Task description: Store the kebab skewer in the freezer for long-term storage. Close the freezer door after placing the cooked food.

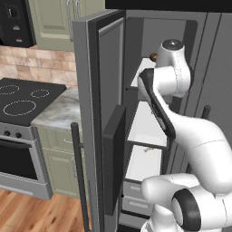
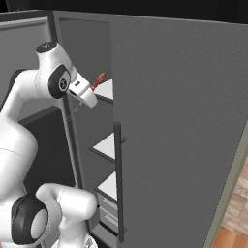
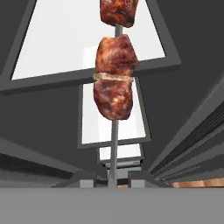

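The gripper (image 2: 92,87) is seen at the upper part of the open freezer (image 1: 149,122), at the level of its top white shelf (image 2: 105,89). The jaws are closed tightly on the thin metal stick of the kebab skewer (image 3: 114,83), and the skewer is held by them. In the hand view the silvery stick rises from between the two dark fingertips (image 3: 87,180) at the bottom and goes straight away from the hand, with the red-brown meat chunks threaded further along it, well beyond the tips. In the right base view the meat end (image 2: 100,77) is seen sticking out past the gripper, upward and toward the shelf, over its front edge; whether it touches the shelf cannot be told. Lower white shelves are seen behind the skewer in the hand view. The freezer door (image 1: 97,113) is swung wide open to the left of the arm, with its long dark bar handle (image 1: 79,174) facing the stove (image 1: 22,102).
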